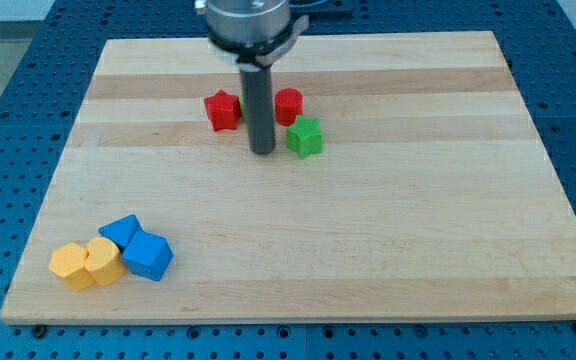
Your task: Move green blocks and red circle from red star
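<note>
Board, near top edge, centre: red star (223, 110), then my tip (262, 151), then red circle (288, 105) and green star (305, 137) toward the right edge. Tip sits between red star and the circle/green pair, near the green star; contact cannot be judged. No jaws here: the arm ends in a bare rod, nothing to open or close.

Handling, judged: blocks look small, rigid and light; should slide easily and may spin if hit off-centre. Push each on its star-facing side, through its middle.

Two green blocks in view. The rod partly hides one green block.

Bottom-left corner: two yellow blocks (87, 264) touching two blue blocks (138, 247), shapes unclear.
</note>
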Controlling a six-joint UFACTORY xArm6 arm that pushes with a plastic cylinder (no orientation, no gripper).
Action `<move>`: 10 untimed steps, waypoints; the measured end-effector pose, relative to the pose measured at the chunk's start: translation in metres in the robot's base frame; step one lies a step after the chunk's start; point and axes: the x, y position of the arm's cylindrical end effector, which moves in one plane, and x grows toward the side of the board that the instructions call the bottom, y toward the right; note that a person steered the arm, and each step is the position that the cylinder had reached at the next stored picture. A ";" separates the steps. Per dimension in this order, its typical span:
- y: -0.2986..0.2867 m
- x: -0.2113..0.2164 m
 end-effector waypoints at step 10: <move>-0.002 -0.137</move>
